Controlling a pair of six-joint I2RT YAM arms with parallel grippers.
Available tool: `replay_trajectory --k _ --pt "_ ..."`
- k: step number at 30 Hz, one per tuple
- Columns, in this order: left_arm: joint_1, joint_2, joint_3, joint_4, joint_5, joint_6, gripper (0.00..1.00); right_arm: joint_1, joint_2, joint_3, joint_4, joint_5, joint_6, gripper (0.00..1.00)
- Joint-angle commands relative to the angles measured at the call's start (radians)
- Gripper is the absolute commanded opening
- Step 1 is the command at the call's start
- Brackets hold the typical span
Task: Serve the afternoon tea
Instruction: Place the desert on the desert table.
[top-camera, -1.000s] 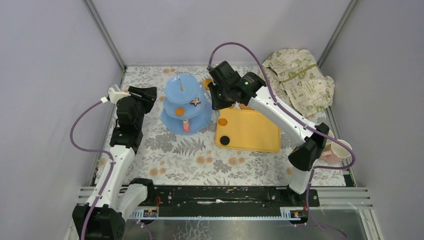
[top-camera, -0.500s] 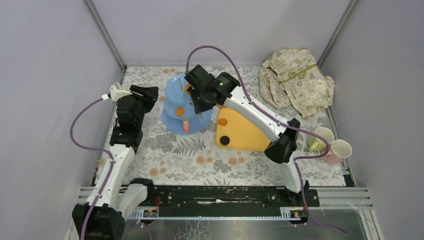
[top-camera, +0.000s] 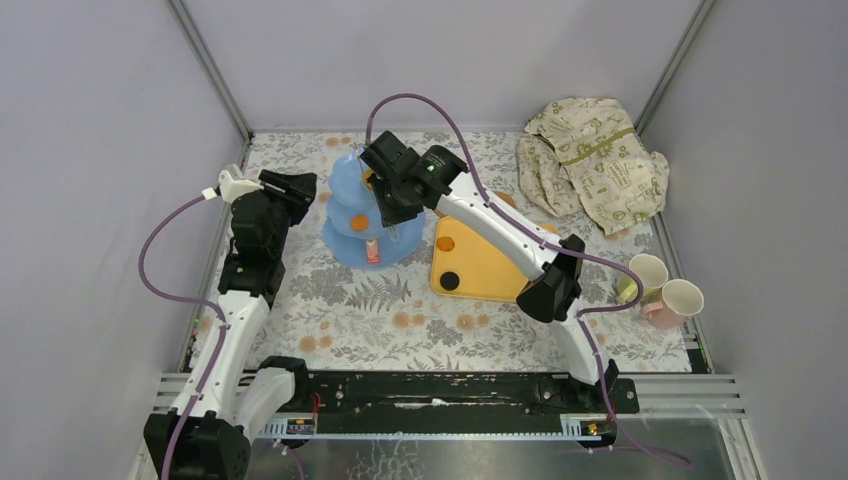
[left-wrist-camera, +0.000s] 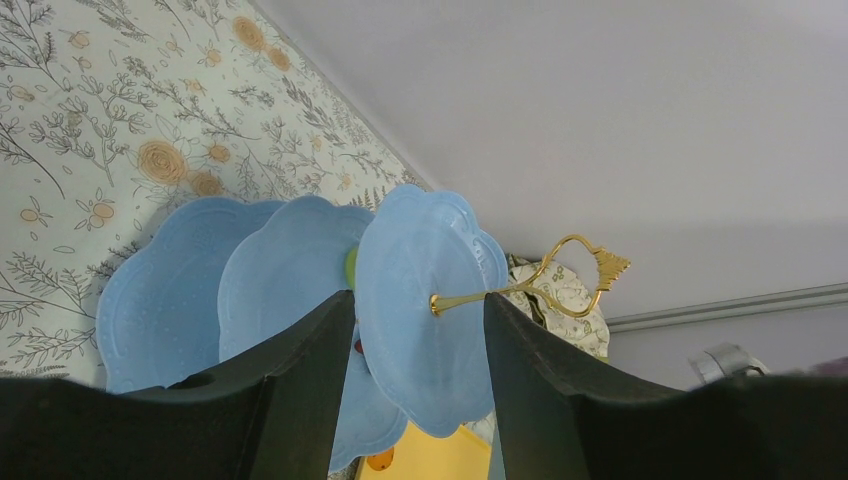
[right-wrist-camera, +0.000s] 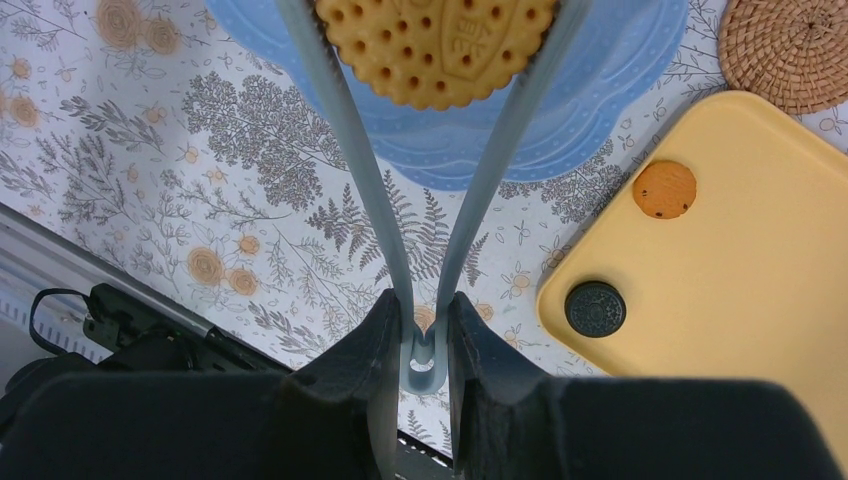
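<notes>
- Top external view: floral table; we judge the job approx. midway.
- Light-blue three-tier stand sits far-left of centre. Upper tiers are partly hidden by the right arm.
- Yellow tray lies just right of the stand.
- Left gripper: jaws spread, empty, framing the stand's top plate.
- Right gripper is clamped on tongs, held over a blue tier; can't tell which.
- Two pale cups at right edge, well apart from woven coaster, so not served yet. We can't find the 2nd coaster.
- Small pcs: holed biscuit pinched in the tongs; orange pastry + red one on the stand; orange biscuit + dark biscuit left on the tray.
</notes>
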Motion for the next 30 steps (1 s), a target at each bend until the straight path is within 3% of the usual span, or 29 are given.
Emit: replay_trajectory --k 1,30 --pt "-0.003 -0.016 0.019 -0.003 0.007 0.027 0.58 0.008 0.014 0.056 0.008 -0.006 0.012 0.14" --pt "-0.004 -0.015 0.027 -0.003 0.016 0.006 0.57 0.007 0.024 0.056 0.026 -0.015 -0.008 0.33"
